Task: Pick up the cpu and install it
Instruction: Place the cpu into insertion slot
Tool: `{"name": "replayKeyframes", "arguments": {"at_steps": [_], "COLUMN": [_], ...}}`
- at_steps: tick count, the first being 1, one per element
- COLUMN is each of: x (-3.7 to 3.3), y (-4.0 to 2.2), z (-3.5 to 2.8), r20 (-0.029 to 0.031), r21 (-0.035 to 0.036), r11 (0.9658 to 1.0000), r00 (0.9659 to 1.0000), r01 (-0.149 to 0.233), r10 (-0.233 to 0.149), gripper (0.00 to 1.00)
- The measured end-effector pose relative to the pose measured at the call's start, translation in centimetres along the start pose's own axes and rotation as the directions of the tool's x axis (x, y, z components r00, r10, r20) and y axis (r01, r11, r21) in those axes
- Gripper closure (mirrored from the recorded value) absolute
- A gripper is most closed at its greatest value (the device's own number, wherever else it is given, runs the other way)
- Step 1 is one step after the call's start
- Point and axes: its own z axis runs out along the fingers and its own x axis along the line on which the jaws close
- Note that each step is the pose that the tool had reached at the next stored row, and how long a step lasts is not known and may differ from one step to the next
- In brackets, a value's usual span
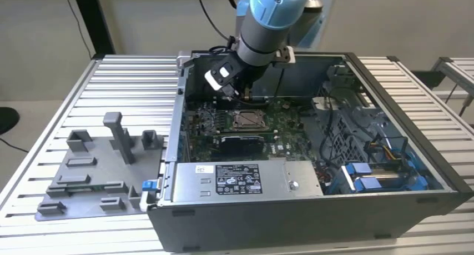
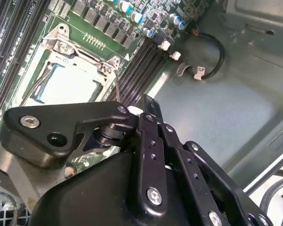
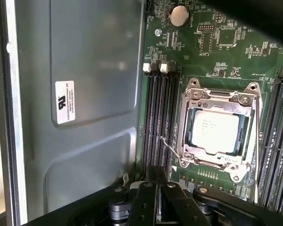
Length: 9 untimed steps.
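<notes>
The cpu (image 3: 213, 133) is matt pale metal, the socket frame (image 3: 221, 97) shinier metal.

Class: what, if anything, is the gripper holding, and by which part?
Nothing: the gripper is empty, and the cpu lies in its socket frame.

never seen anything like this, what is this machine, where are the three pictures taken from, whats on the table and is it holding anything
The blue-and-grey machine is a robot arm with a gripper at its end. The exterior view looks at a slatted metal table from a camera off the arm. Both wrist views come from cameras riding on the arm. On the table stand an open computer case and, at the exterior view's left, a grey holder tray. The arm reaches into the case. The cpu, a small silver chip, lies in its socket frame on the green board, not in the gripper.
</notes>
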Motion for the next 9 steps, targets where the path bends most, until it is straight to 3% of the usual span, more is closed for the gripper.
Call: {"name": "replayKeyframes", "arguments": {"at_steps": [5, 9], "x": [-0.29, -0.52], "y": [0.00, -0.40], "z": [0.69, 1.28], "r20": [0.0026, 0.0072], "r21": [-0.0085, -0.0169], "r11": [1.0000, 0.9998], "r00": [1.0000, 0.9999], "r01": [0.004, 0.008], "r10": [-0.004, -0.008], "gripper": [1.00, 1.00]}}
